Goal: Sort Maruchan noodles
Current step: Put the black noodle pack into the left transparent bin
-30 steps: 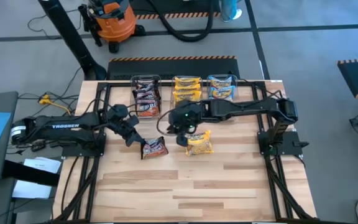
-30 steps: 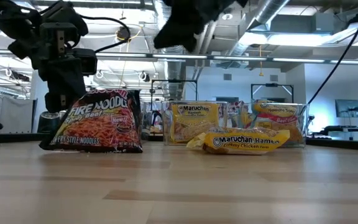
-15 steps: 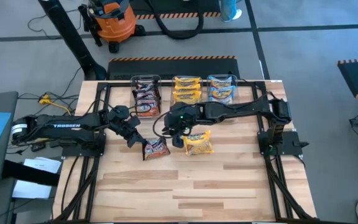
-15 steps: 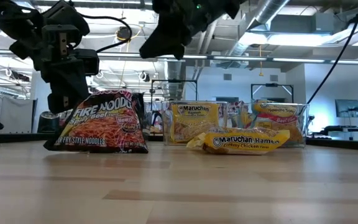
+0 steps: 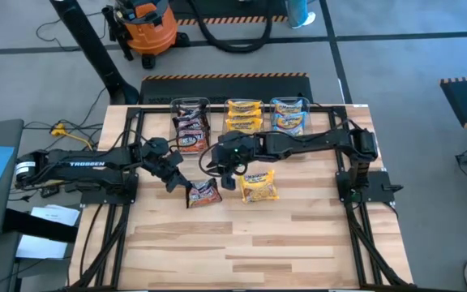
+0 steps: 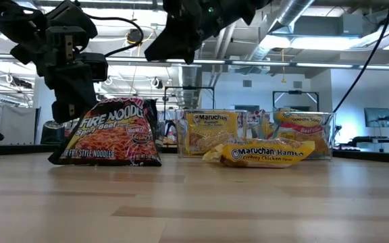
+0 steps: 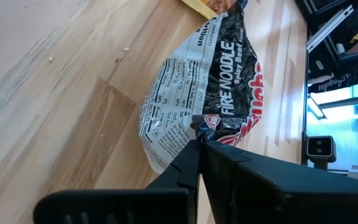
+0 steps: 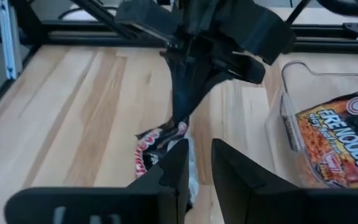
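A dark maroon-black noodle packet (image 5: 203,193) stands tilted on the table left of centre, and my left gripper (image 5: 177,182) is shut on it. It also shows in the low view (image 6: 107,131) and the left wrist view (image 7: 213,87). My right gripper (image 5: 227,169) hovers open just right of it, above the table, high up in the low view (image 6: 171,40), touching nothing. A yellow-orange packet (image 5: 258,186) lies flat on the wood at the table's centre. Three clear tubs at the far edge hold dark (image 5: 190,128), yellow (image 5: 243,115) and light blue (image 5: 289,113) packets. My left gripper pinches the dark packet between its two fingers at the crimped edge (image 7: 199,126) near an upper corner (image 6: 73,116). The fingers come slanting down from the table's left. The packet stands tilted below them, its lower edge (image 6: 107,162) on the wood.
The right wrist view shows my left gripper (image 8: 185,74) over the dark packet (image 8: 157,146), with the dark-packet tub (image 8: 328,143) close beside. A black frame (image 5: 136,122) borders the table. Bare wood (image 5: 258,243) fills the near half.
My right gripper has moved toward the table's left, closing on the dark packet and my left gripper. My left gripper has dragged the dark packet a little toward the table's right; the packet stays held, standing on its lower edge.
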`<state>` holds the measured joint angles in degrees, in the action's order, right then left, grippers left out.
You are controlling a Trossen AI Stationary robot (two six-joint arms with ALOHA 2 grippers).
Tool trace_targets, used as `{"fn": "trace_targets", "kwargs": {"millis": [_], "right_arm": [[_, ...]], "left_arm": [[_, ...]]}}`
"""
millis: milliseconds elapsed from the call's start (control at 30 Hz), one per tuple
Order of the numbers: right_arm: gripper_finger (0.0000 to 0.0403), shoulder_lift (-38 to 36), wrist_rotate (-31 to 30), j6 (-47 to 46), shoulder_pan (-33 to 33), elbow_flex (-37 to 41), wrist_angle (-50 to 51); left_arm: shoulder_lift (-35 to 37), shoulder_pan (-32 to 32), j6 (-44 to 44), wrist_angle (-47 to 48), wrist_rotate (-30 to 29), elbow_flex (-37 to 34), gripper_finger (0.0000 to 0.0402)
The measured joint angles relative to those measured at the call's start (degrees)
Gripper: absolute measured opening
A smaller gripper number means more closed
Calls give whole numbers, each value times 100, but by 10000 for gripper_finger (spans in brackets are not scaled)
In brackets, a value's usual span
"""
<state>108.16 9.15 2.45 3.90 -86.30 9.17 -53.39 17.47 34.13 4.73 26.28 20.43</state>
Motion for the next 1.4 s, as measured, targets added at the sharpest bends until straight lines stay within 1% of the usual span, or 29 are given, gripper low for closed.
{"fn": "trace_targets", "kwargs": {"millis": [167,400,467,533,633,733,833,900,967,1067,1267,1400], "right_arm": [[108,0,2,257,0,0,2],[149,17,21,416,32,0,5],[159,200,26,386,41,-15,-219],[166,326,29,318,81,29,-137],[169,456,49,310,66,-62,-271],[167,464,303,307,43,-76,-192],[167,587,374,342,-2,-98,-280],[167,617,535,314,-22,-70,-114],[169,711,638,318,-27,-98,-229],[172,753,638,262,-74,-74,-22],[185,743,761,424,-127,-87,-37],[194,745,760,798,-169,-85,123]], "left_arm": [[0,0,0,0,0,0,0],[0,0,0,1,3,0,0],[0,0,0,2,4,-2,0],[0,0,0,4,5,-2,0],[0,0,0,10,7,-2,0],[0,0,0,11,1,-2,0],[0,0,0,9,-2,-2,0],[0,1,0,-13,-3,-4,0],[0,2,0,-20,-3,-4,0],[0,0,4,-22,-4,-4,0],[0,0,16,-49,-12,-4,0],[0,0,20,-170,-22,-4,0]]}}
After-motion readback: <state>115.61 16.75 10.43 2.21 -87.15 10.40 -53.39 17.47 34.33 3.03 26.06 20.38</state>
